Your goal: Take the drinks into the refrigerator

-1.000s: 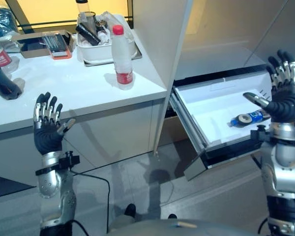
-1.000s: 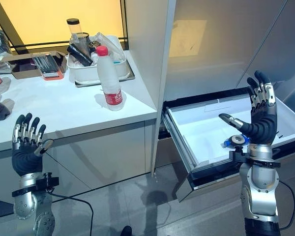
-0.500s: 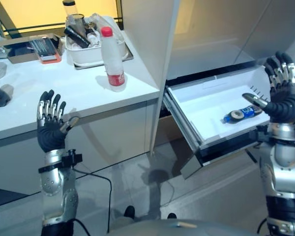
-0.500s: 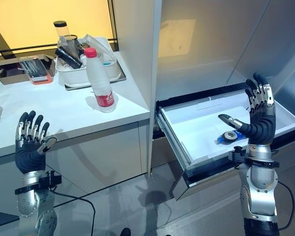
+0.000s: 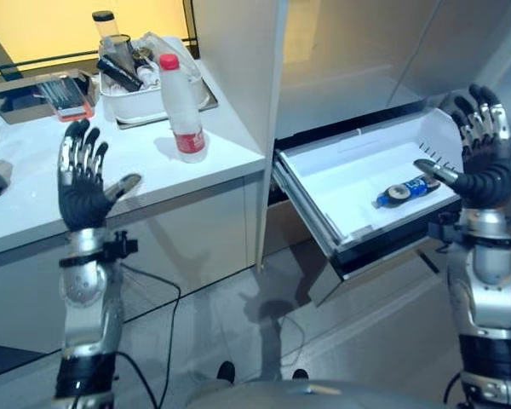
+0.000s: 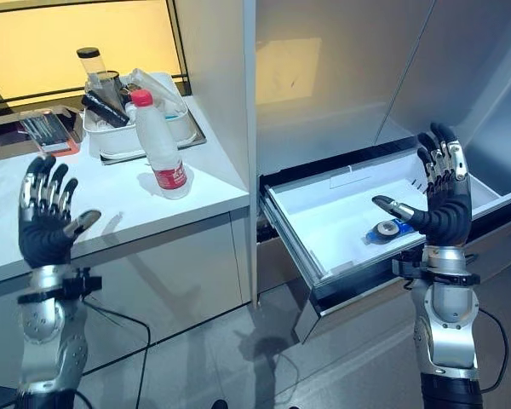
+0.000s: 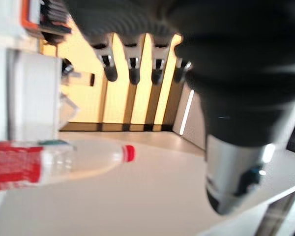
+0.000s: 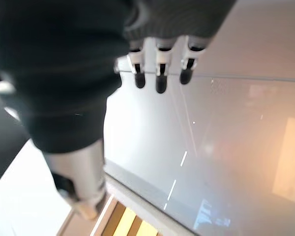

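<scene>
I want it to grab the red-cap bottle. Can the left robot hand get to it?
Probably yes. The left robot hand is open and raised beside the counter, with bare counter between it and the upright bottle.

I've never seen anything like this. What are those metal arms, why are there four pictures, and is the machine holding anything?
Those are the two arms of a humanoid robot. The two wide pictures come from cameras in its head, looking down; the other two come from cameras on its wrists, very close to the fingers.

Its left hand is raised in front of a white counter, its right hand in front of an open refrigerator drawer. Both hands are open and hold nothing.

On the counter stands a clear bottle with a red cap, beside a white tub of utensils on a tray. A small blue bottle already lies on its side in the drawer.
</scene>
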Tool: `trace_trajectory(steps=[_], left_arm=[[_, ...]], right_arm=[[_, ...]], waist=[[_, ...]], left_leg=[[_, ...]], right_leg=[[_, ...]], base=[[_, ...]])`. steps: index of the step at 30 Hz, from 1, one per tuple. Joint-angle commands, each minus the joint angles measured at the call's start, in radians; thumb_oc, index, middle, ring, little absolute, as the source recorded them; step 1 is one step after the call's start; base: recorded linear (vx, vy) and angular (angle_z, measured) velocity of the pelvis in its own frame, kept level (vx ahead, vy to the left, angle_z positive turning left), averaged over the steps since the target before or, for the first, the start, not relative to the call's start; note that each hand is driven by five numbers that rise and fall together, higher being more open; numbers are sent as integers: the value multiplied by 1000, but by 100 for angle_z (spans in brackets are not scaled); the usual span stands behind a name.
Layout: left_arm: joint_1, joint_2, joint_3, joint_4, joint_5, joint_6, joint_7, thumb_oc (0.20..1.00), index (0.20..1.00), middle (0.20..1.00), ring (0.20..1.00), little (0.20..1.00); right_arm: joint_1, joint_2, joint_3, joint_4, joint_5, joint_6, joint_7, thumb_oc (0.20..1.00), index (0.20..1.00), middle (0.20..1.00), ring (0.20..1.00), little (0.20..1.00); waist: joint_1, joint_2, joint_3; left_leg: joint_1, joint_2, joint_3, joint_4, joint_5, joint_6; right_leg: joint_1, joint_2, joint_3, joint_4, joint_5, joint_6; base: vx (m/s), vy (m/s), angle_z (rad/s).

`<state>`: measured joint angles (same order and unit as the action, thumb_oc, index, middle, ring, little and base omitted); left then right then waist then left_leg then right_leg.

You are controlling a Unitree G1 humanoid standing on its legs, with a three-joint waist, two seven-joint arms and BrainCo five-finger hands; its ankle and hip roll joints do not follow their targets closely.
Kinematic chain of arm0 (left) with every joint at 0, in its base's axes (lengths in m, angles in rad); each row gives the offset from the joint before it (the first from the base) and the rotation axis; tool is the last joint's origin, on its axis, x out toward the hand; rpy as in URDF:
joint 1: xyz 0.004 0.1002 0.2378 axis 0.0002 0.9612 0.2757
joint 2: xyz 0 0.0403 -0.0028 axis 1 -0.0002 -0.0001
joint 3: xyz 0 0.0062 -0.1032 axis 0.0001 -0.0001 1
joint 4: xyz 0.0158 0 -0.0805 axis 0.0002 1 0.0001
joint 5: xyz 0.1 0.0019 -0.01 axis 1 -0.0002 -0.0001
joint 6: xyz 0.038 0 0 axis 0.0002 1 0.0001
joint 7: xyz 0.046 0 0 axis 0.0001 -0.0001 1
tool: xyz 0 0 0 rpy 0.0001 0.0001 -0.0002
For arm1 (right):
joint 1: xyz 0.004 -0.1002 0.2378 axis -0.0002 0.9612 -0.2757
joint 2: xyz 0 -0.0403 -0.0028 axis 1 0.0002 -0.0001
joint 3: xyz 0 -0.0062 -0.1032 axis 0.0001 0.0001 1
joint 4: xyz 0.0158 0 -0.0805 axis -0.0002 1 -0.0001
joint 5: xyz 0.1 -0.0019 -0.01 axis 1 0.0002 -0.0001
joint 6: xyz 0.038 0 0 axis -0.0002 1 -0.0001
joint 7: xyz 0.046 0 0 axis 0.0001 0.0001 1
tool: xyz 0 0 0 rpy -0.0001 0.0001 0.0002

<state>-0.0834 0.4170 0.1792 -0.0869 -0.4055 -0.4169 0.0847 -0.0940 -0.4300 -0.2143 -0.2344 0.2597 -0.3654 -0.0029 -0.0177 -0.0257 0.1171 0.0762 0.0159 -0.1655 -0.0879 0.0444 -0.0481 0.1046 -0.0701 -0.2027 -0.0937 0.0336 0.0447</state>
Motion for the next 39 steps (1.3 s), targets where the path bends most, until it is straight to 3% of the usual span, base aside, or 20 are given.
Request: trace_trajectory(steps=[1, 9, 14, 39], left_arm=[[-88, 87, 2, 62, 20, -18, 32, 1000, 1000, 1000, 1000, 1000], [-216, 192, -51, 155, -15, 7, 32, 1000, 1000, 1000, 1000, 1000], [-240, 198, -67, 185, -64, 18, 27, 1000, 1000, 1000, 1000, 1000], [28, 114, 77, 178, 34, 43, 24, 1000, 1000, 1000, 1000, 1000]], right_arm=[[-79, -56, 12, -42, 67, -8, 36, 1000, 1000, 1000, 1000, 1000], [-112, -103, 63, -65, 130, 16, 88, 1000, 1000, 1000, 1000, 1000], [-119, -121, 82, -83, 142, 22, 104, 1000, 1000, 1000, 1000, 1000], [-50, -112, 10, -142, 160, 17, 161, 1000, 1000, 1000, 1000, 1000]], waist=[[-39, -15, -46], [-67, -8, -44], [-80, -6, -39], [-68, -27, -51]], left_leg=[[23, -12, 26, 10, -96, 43], [34, -6, 60, 18, -103, 43], [36, -2, 81, 30, -116, 43], [59, 3, 114, 48, -151, 49]], right_leg=[[34, -25, 0, 77, -133, 29], [20, -24, 37, 94, -128, 32], [2, -22, 64, 115, -134, 33], [17, -12, 116, 97, -144, 34]], base=[[-13, 21, -11], [23, 14, -14], [19, 11, -16], [26, 3, -10]])
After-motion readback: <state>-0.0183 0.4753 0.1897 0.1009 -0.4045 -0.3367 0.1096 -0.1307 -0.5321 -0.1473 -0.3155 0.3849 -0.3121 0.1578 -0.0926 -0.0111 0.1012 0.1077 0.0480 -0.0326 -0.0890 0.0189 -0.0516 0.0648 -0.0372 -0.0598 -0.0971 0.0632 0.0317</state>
